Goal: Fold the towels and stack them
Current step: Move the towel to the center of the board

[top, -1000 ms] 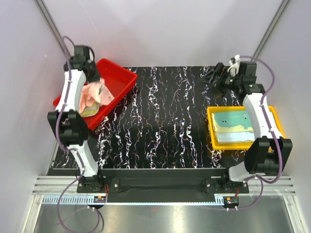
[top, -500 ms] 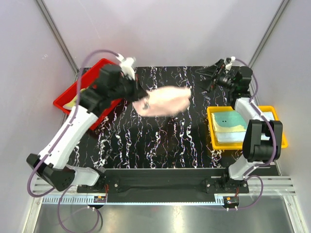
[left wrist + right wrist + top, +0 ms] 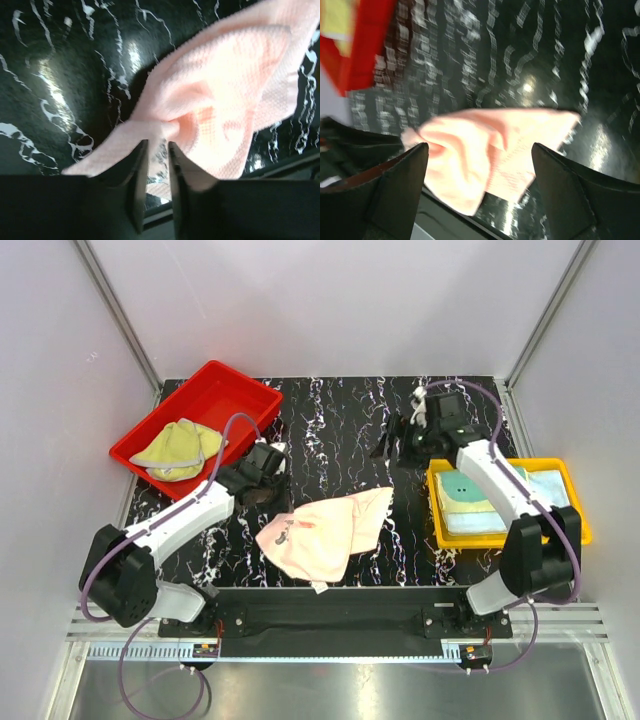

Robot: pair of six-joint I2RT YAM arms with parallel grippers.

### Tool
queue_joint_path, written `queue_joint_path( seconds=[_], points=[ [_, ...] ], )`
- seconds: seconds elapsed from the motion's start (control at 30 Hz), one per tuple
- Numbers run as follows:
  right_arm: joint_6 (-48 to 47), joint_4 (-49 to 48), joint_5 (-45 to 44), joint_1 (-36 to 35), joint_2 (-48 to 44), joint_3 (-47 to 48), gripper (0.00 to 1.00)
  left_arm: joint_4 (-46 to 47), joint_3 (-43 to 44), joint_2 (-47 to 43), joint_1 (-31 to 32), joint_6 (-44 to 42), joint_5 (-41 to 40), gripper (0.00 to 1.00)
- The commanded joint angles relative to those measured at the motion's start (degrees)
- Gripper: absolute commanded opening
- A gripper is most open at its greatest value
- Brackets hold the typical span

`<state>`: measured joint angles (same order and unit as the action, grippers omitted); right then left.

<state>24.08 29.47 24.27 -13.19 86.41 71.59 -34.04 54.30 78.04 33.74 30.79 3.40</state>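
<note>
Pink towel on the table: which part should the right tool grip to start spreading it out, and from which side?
Grip the pink towel at its far right corner, coming down from the far side. That corner lies flat on the table and points toward the open right tool. The near left end is bunched and creased, so it offers no clean edge.

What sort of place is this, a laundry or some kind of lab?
Probably a lab test booth: a left arm and a right arm bolted at the edge of a black table, bare white walls closing it in, and folded towels kept in a yellow tray.
</note>
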Motion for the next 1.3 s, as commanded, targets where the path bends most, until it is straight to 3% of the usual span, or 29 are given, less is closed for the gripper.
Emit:
queue_joint_path(
  seconds=[0.0,0.03,0.07,0.17,0.23,0.27,0.43,0.57,0.7,0.77,0.8,0.87,1.0,1.1,1.17,1.27],
  points=[
    [-5.36,9.73,-13.54,-2.89,2.18,-1.80,0.89,1.19,3.60,-1.84,0.01,1.21,-8.13,0.31],
    [-5.18,9.55,-13.46,-3.85,2.79,-2.33,0.86,0.65,4.31,-2.10,0.01,0.68,-9.01,0.31],
    [-4.48,9.55,-13.64,-4.03,3.41,-3.38,0.77,0.03,5.02,-2.28,0.01,0.24,-9.81,0.32],
    [0.59,8.42,-14.52,-4.04,5.52,-5.66,0.62,-0.76,9.05,-1.06,-0.60,-1.60,-11.66,0.41],
    [4.30,5.69,-14.17,-4.04,7.01,-6.46,0.56,0.90,12.56,0.88,-0.78,-3.88,-6.24,0.42],
    [6.84,4.99,-14.08,-4.12,8.58,-6.03,0.54,2.21,13.28,3.23,-0.60,-4.67,0.14,0.41],
    [7.40,3.31,-14.26,-4.04,12.29,-3.92,0.54,7.06,13.64,6.34,5.27,-9.24,9.69,0.38],
    [2.39,6.38,-16.36,-4.12,12.99,-3.12,0.55,5.74,9.60,3.62,11.78,-11.18,6.45,0.38],
    [0.19,3.84,-9.88,-6.48,9.14,-6.37,0.54,2.78,3.80,1.68,15.05,-4.63,1.63,0.40],
    [-0.08,3.66,-10.73,-9.47,5.20,-8.30,0.53,0.91,2.04,0.63,13.21,-1.88,-0.41,0.40],
    [0.35,3.23,-10.65,-11.40,3.69,-9.36,0.53,1.69,-1.10,-0.42,8.67,0.13,1.42,0.40],
    [5.26,0.25,-9.17,-15.53,-1.04,-14.09,0.49,3.01,-5.06,-4.20,0.94,1.81,5.89,0.40],
    [15.19,-5.47,-10.29,-24.50,-7.30,-23.06,0.47,-0.49,-6.84,-9.21,-6.46,1.21,-0.58,0.47],
    [23.81,-13.02,-11.78,-31.70,-11.70,-30.88,0.49,1.42,-11.57,-10.54,-14.53,0.24,4.14,0.49],
    [28.21,-17.14,-13.02,-36.44,-13.10,-34.93,0.49,2.40,-14.04,-10.02,-17.73,0.77,9.57,0.50],
    [31.81,-20.59,-14.77,-40.67,-12.33,-37.22,0.53,4.41,-15.88,-9.49,-19.23,2.52,9.70,0.54]
  ],
)
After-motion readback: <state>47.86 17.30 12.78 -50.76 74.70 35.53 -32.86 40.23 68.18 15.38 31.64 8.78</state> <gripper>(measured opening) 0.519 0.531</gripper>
